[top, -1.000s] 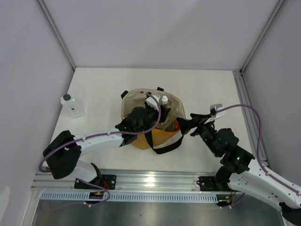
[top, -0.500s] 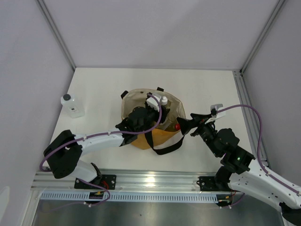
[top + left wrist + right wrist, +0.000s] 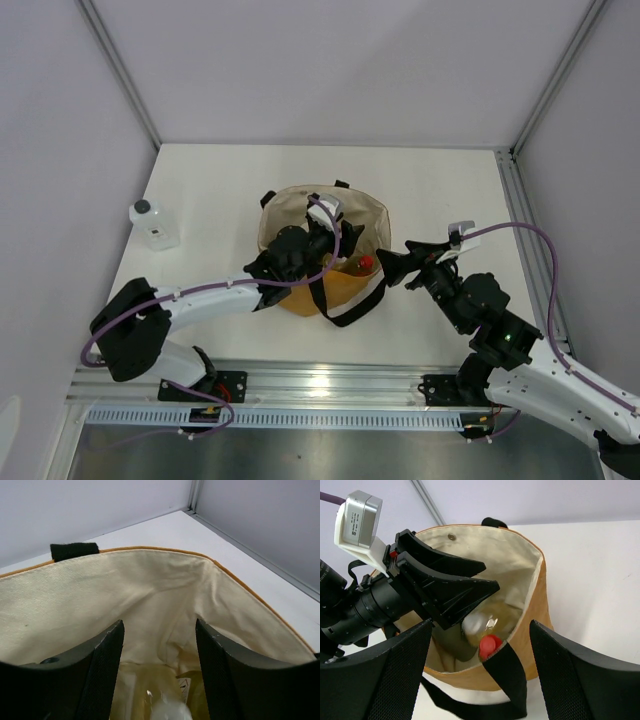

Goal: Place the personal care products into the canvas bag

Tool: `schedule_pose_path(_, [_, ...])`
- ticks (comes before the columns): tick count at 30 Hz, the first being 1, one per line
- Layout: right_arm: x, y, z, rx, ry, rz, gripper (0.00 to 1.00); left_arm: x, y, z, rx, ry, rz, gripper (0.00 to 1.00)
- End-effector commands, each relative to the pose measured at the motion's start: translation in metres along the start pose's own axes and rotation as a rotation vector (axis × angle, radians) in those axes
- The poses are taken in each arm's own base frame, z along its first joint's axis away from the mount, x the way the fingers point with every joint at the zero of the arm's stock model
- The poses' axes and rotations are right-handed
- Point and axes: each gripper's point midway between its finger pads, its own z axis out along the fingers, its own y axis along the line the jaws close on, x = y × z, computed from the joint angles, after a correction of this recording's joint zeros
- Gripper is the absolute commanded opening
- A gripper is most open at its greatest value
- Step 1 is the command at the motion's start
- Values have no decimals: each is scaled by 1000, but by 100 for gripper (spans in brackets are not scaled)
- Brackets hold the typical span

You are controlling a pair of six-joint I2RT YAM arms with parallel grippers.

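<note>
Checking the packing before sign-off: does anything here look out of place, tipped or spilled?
The clear bottle with a black cap stands alone near the left edge of the table, outside the canvas bag. Inside the bag, the red-capped bottle seems to lie on its side. No spill shows.

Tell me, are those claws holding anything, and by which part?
Nothing. The left gripper hangs open over the canvas bag; the right gripper is open beside it.
</note>
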Motion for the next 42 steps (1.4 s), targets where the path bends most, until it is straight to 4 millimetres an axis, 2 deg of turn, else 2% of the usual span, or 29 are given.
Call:
schedule_pose_path(1, [-10,1,-2,1,-35,-2,83,-37,-6,-2,27,-103,-21,63])
schedule_pose_path(7, [-11,1,-2,-3,-37,0,83,-49,-8,-11,35,-109,-40,65])
schedule_pose_path(8, [-11,1,-2,-5,-37,0,83,-62,-6,-17,29,-123,-46,65])
schedule_pose_path(10, [-11,1,-3,-3,-37,-2,83,-75,-6,-25,26,-136,-52,68])
schedule_pose_path(11, [-11,1,-3,0,-39,-1,83,-94,-4,-34,13,-160,-60,69])
schedule_pose_path(14, [-12,1,-3,-1,-40,1,83,-124,5,-47,-38,-176,-90,72])
schedule_pose_path(15, [-12,1,-3,-2,-40,1,83,-147,10,-54,-70,-181,-91,74])
schedule_pose_path(17, [-11,1,-3,-5,-37,0,83,-155,16,-60,-105,-162,-71,75])
schedule_pose_path(18, [-11,1,-3,-5,-37,-1,83,-179,19,-65,-126,-193,-62,75])
schedule_pose_path(19, [-10,2,-3,-7,-35,1,83,-175,30,-67,-181,-157,-40,76])
schedule_pose_path(20, [-11,2,-3,-6,-37,0,83,-178,35,-70,-213,-154,-28,77])
schedule_pose_path(21, [-11,2,-3,-7,-36,2,83,-198,42,-76,-248,-184,-15,80])
schedule_pose_path(22, [-11,2,-3,-9,-36,2,83,-196,53,-79,-303,-162,8,81])
schedule_pose_path(23, [-11,2,-3,-9,-37,2,83,-212,62,-85,-342,-187,27,83])
schedule_pose_path(24, [-10,3,-3,-10,-35,2,83,-210,69,-87,-377,-180,37,84])
schedule_pose_path(26, [-10,3,-2,-11,-32,0,83,-224,91,-97,-491,-196,58,86])
schedule_pose_path(29, [-8,4,-1,-17,-27,2,83,-230,133,-115,-684,-225,18,88])
schedule_pose_path(30, [-8,4,-1,-16,-25,0,83,-230,152,-120,-754,-252,-43,88])
schedule_pose_path(32, [-9,5,-1,-20,-25,2,83,-219,174,-127,-834,-229,-60,87])
schedule_pose_path(33, [-8,5,-1,-22,-23,3,83,-218,193,-134,-894,-239,-80,87])
schedule_pose_path(35, [-9,5,-2,-23,-24,4,83,-201,215,-139,-964,-216,-81,90])
schedule_pose_path(36, [-10,5,-2,-19,-29,3,83,-190,235,-146,-1014,-217,-102,92])
schedule_pose_path(38, [-9,3,-2,-13,-30,-2,83,-178,255,-150,-1039,-213,-122,93])
schedule_pose_path(39, [-9,3,-1,-8,-30,-2,83,-159,274,-154,-1063,-184,-136,93])
schedule_pose_path(41, [-9,2,-1,-7,-27,-7,83,-148,293,-160,-1094,-170,-155,94])
schedule_pose_path(42, [-9,3,-1,-12,-27,-6,83,-134,312,-164,-1123,-142,-173,94])
